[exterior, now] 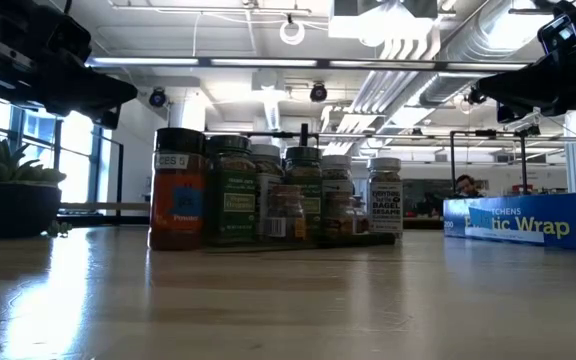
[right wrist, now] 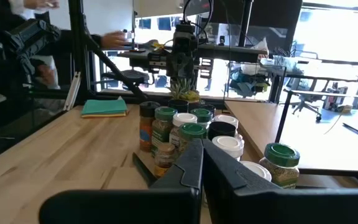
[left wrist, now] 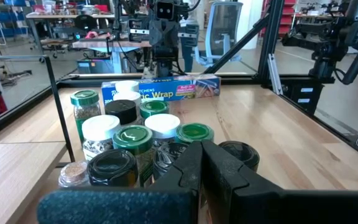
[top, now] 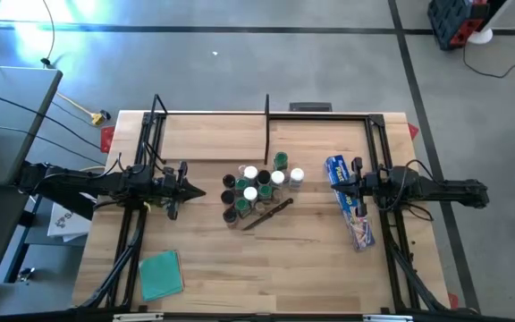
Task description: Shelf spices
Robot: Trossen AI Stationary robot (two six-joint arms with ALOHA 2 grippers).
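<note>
High view: small cylindrical spice jars [top: 257, 190] with white, green and black caps cluster mid-table just in front of the pale wooden plank shelf [top: 213, 136], between the left gripper [top: 195, 191] and right gripper [top: 340, 186], both pinched closed, empty; low view: jars upright.

Two dark jointed arms, black cables, tapered black pincer [top: 197, 190] fingers

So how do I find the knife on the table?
Start at the cluster of spice jars in the middle of the wooden table. On the side away from the shelf, a dark-handled knife lies flat and slanted against the jars. It is the only long, thin thing there.
</note>
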